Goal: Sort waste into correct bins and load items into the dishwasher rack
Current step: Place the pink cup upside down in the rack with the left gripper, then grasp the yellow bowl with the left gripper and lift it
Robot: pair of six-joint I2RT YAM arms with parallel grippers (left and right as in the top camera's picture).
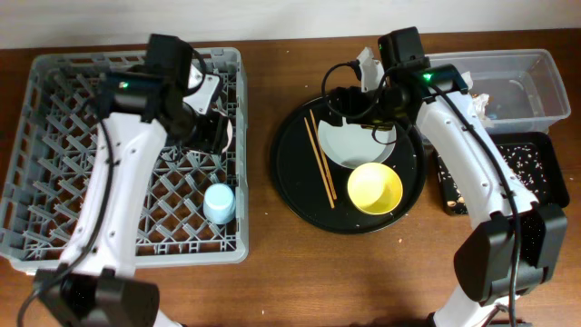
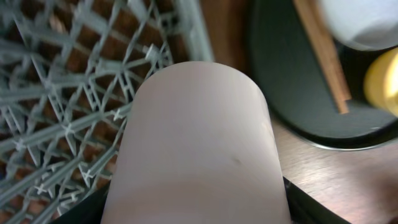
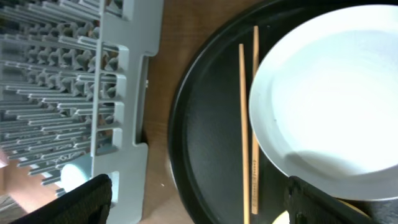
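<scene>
Logged large square grey plastic rack with upright pegs (image 1: 200, 250) at far left of brown wooden table (image 1: 263, 291). Found small light-blue cup (image 1: 219, 202) standing inside it, close to the right wall, toward the front. Found left gripper (image 1: 213, 123) above the rack's right rear part, clamped on small white cup (image 2: 199, 143). Saw that cup filling the left wrist view, black fingers (image 2: 81, 208) against both its flanks, rack lattice beneath and to its left. Cannot tell whether the cup touches the pegs.

Noted large round black tray (image 1: 295, 173) just right of the rack, apart from it. Counted two thin wooden chopsticks (image 3: 249, 124) lying side by side on its left half, hard against the left edge of round white plate (image 3: 329, 106). Noted round yellow bowl (image 1: 375, 188) upright at the tray's front, touching the plate's front rim. Found right gripper (image 3: 211, 205) over the tray's rear, above the plate, fingers spread apart with nothing gripped; saw chopsticks and plate edge below the gap in the right wrist view.

Noted clear plastic rectangular tub (image 1: 554, 91) at rear right, holding a pale crumpled scrap at its left end, partly hidden by the right arm. Noted shallow black rectangular tray (image 1: 545, 195) just in front of it, with beige crumbs (image 1: 517, 159) scattered inside.
</scene>
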